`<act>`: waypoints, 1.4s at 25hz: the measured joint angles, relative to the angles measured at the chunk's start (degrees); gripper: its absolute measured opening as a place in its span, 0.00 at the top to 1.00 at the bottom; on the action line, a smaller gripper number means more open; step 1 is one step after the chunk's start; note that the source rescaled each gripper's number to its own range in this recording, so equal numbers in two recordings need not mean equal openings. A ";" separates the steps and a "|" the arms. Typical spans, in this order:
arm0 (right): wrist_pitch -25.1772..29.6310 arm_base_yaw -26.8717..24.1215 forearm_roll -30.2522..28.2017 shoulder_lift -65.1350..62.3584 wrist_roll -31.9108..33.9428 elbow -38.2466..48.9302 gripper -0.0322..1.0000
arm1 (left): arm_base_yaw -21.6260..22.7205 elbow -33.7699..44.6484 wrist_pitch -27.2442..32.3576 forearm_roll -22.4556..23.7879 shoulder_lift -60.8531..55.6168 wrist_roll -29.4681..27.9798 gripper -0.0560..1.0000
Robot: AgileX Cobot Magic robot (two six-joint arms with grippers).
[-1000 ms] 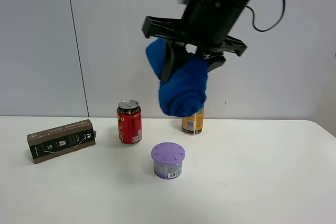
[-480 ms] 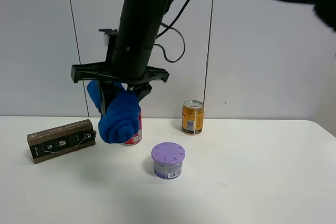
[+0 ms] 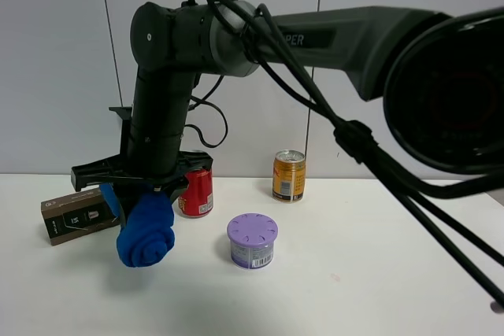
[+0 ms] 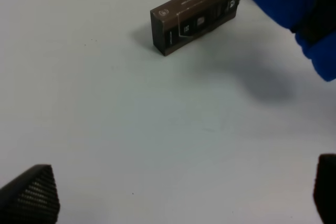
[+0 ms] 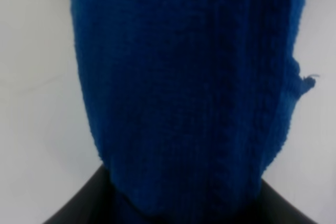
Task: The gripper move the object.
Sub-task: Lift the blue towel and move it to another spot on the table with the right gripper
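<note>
Since the earlier frame the right arm has swung further left and lower, carrying the blue cloth point(image 3: 146, 235) from in front of the red can point(image 3: 197, 192) down to a spot just beside the brown box point(image 3: 75, 216). The right pincer point(image 3: 138, 198) is clamped on the upper part of the rolled cloth, which hangs from it low over the desk point(image 3: 378, 273). In the left wrist view the cloth's shadow lies on the desk apart from the cloth itself. The right wrist view is almost filled by the cloth's knitted surface. The left pincer point(image 4: 178, 192) is spread wide with nothing in it, its fingertips point(image 4: 29, 192) at the edges of its own view. A purple tub point(image 3: 252, 240) stands near the desk's middle, with an orange can point(image 3: 288, 176) behind it.
</note>
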 joint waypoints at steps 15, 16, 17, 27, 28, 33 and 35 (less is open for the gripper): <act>-6.68 -0.05 -1.87 5.24 4.83 -0.55 0.97 | 0.00 0.00 0.00 0.00 0.00 0.00 0.00; -6.82 -0.05 -1.47 5.79 4.88 -0.55 0.97 | 0.00 0.00 0.00 0.00 0.00 0.00 0.00; -6.94 -0.05 -1.47 6.08 4.88 -0.55 0.97 | 0.00 0.00 0.00 0.00 0.00 0.00 0.00; -9.46 -0.05 -2.92 7.53 5.92 -0.55 0.97 | 0.00 0.00 0.00 0.00 0.00 0.00 0.00; -9.53 -0.05 -2.97 7.66 6.31 -0.55 0.97 | 0.00 0.00 0.00 0.00 0.00 0.00 0.00; -10.14 -0.05 -3.22 7.91 6.34 -0.55 0.75 | 0.00 0.00 0.00 0.00 0.00 0.00 0.00; -11.29 -0.05 -3.22 7.91 6.22 -0.55 0.38 | 0.00 0.00 0.00 0.00 0.00 0.00 0.00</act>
